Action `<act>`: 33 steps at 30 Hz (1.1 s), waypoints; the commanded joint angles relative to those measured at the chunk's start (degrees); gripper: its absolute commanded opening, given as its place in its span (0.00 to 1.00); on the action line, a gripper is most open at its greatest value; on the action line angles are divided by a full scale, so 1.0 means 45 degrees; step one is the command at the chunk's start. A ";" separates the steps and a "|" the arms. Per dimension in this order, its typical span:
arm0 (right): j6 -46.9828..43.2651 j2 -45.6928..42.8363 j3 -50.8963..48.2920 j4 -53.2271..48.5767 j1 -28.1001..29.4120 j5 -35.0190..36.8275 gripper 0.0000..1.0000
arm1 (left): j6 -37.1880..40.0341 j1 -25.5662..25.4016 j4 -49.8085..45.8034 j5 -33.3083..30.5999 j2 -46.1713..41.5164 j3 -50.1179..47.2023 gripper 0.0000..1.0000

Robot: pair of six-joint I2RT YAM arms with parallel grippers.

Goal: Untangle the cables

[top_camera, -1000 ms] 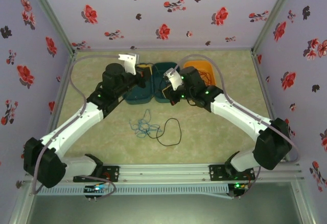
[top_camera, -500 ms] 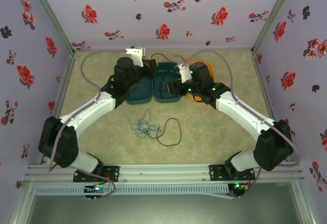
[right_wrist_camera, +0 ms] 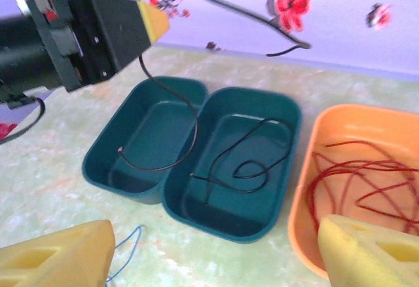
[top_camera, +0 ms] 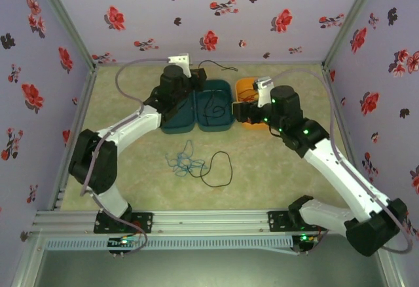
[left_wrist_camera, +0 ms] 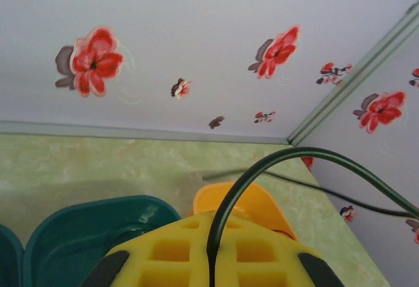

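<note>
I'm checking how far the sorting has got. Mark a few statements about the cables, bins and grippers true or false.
1. The left gripper is shut on a black cable. True.
2. The red cables lie in a teal bin. False: they lie in the orange bin.
3. The right gripper grips a cable. False: it is open and empty.
4. A blue cable lies on the table. True.

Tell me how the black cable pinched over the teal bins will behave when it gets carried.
Probably floppy: from the left gripper the black cable droops in a loose curve into the left teal bin. Somewhat springy too, since its other end arches up unsupported. Likely light, so it may swing when carried.
</note>
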 commanded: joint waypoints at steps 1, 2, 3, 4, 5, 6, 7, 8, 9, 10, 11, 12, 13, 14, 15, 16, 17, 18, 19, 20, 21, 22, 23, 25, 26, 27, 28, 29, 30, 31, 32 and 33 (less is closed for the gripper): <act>0.0194 -0.0672 -0.0089 -0.0625 -0.0068 0.1507 0.84 | -0.0736 0.0001 0.0089 -0.0766 0.0498 0.0489 0.01; 0.0248 -0.0792 -0.0083 -0.0675 -0.0068 0.1710 0.85 | -0.0819 -0.0044 0.0080 -0.0858 0.0585 0.0486 0.01; 0.0291 -0.0934 -0.0100 -0.0747 -0.0068 0.1907 0.86 | -0.0898 -0.0052 0.0088 -0.0920 0.0699 0.0470 0.01; 0.0325 -0.1030 -0.0110 -0.0773 -0.0069 0.2038 0.86 | -0.1003 -0.0075 0.0072 -0.0952 0.0800 0.0445 0.00; 0.0336 -0.1092 -0.0130 -0.0812 -0.0068 0.2136 0.87 | -0.1080 -0.0102 0.0067 -0.0978 0.0874 0.0435 0.01; 0.0388 -0.1141 -0.0126 -0.0857 -0.0068 0.2233 0.88 | -0.1121 -0.0132 0.0022 -0.1009 0.0955 0.0425 0.01; 0.0418 -0.1186 -0.0154 -0.0902 -0.0068 0.2313 0.88 | -0.1130 -0.0163 -0.0070 -0.1019 0.1015 0.0440 0.00; 0.0443 -0.1204 -0.0176 -0.0952 -0.0068 0.2365 0.89 | -0.1121 -0.0207 -0.0157 -0.1051 0.1071 0.0450 0.01; 0.0467 -0.1209 -0.0193 -0.0973 -0.0068 0.2448 0.90 | -0.1072 -0.0246 -0.0239 -0.1084 0.1115 0.0464 0.01; 0.0510 -0.1212 -0.0233 -0.0961 -0.0071 0.2537 0.91 | -0.1051 -0.0280 -0.0329 -0.1181 0.1175 0.0473 0.01; 0.0521 -0.1238 -0.0271 -0.0968 -0.0068 0.2572 0.91 | -0.1060 -0.0291 -0.0384 -0.1251 0.1207 0.0476 0.01; 0.0560 -0.1264 -0.0300 -0.0969 -0.0068 0.2626 0.92 | -0.1079 -0.0291 -0.0412 -0.1316 0.1286 0.0478 0.01; 0.0590 -0.1269 -0.0332 -0.0958 -0.0068 0.2668 0.93 | -0.1092 -0.0293 -0.0465 -0.1411 0.1365 0.0529 0.01; 0.0609 -0.1292 -0.0337 -0.0928 -0.0068 0.2690 0.93 | -0.1116 -0.0291 -0.0549 -0.1458 0.1441 0.0582 0.01; 0.0619 -0.1337 -0.0344 -0.0910 -0.0068 0.2720 0.93 | -0.1151 -0.0310 -0.0594 -0.1478 0.1553 0.0643 0.01; 0.0629 -0.1350 -0.0352 -0.0912 -0.0068 0.2758 0.93 | -0.1189 -0.0310 -0.0595 -0.1480 0.1643 0.0681 0.01; 0.0647 -0.1366 -0.0349 -0.0904 -0.0068 0.2787 0.93 | -0.1227 -0.0339 -0.0588 -0.1497 0.1756 0.0729 0.01; 0.0649 -0.1385 -0.0376 -0.0920 -0.0068 0.2849 0.94 | -0.1273 -0.0377 -0.0559 -0.1498 0.1884 0.0794 0.01; 0.0649 -0.1421 -0.0397 -0.0930 -0.0068 0.2899 0.94 | -0.1288 -0.0424 -0.0540 -0.1507 0.2019 0.0905 0.01; 0.0614 -0.1445 -0.0397 -0.0952 -0.0068 0.2941 0.94 | -0.1265 -0.0480 -0.0539 -0.1497 0.2129 0.0973 0.01; 0.0631 -0.1471 -0.0386 -0.0985 -0.0068 0.3005 0.94 | -0.1207 -0.0549 -0.0556 -0.1495 0.2236 0.1072 0.01; 0.0634 -0.1470 -0.0408 -0.1017 -0.0070 0.3054 0.94 | -0.1164 -0.0596 -0.0551 -0.1498 0.2319 0.1144 0.01; 0.0612 -0.1500 -0.0410 -0.1065 -0.0068 0.3069 0.94 | -0.1187 -0.0618 -0.0504 -0.1498 0.2364 0.1150 0.01; 0.0624 -0.1485 -0.0417 -0.1157 -0.0068 0.3186 0.94 | -0.1260 -0.0641 -0.0279 -0.1444 0.2338 0.1029 0.01; 0.0629 -0.1489 -0.0399 -0.1207 -0.0068 0.3204 0.94 | -0.1214 -0.0661 -0.0112 -0.1440 0.2271 0.0929 0.01; 0.0634 -0.1497 -0.0376 -0.1272 -0.0068 0.3270 0.96 | -0.1117 -0.0696 -0.0004 -0.1439 0.2175 0.0839 0.01; 0.0668 -0.1485 -0.0377 -0.1289 -0.0084 0.3330 0.98 | -0.0921 -0.0708 0.0010 -0.1421 0.2057 0.0787 0.01; 0.0649 -0.1491 -0.0364 -0.1274 -0.0087 0.3357 0.99 | -0.0761 -0.0719 -0.0008 -0.1367 0.1951 0.0772 0.01; 0.0603 -0.1465 -0.0359 -0.1169 -0.0097 0.3314 0.99 | -0.0590 -0.0720 -0.0027 -0.1280 0.1821 0.0731 0.01; 0.0454 -0.1346 -0.0308 -0.1094 -0.0152 0.2991 0.99 | -0.0402 -0.0701 -0.0043 -0.1134 0.1689 0.0675 0.01; 0.0328 -0.1137 -0.0136 -0.1163 -0.0263 0.2601 0.99 | -0.0231 -0.0701 -0.0101 -0.0984 0.1577 0.0655 0.01; 0.0297 -0.0804 0.0169 -0.1381 -0.0400 0.2351 0.99 | -0.0074 -0.0702 -0.0243 -0.0808 0.1460 0.0640 0.01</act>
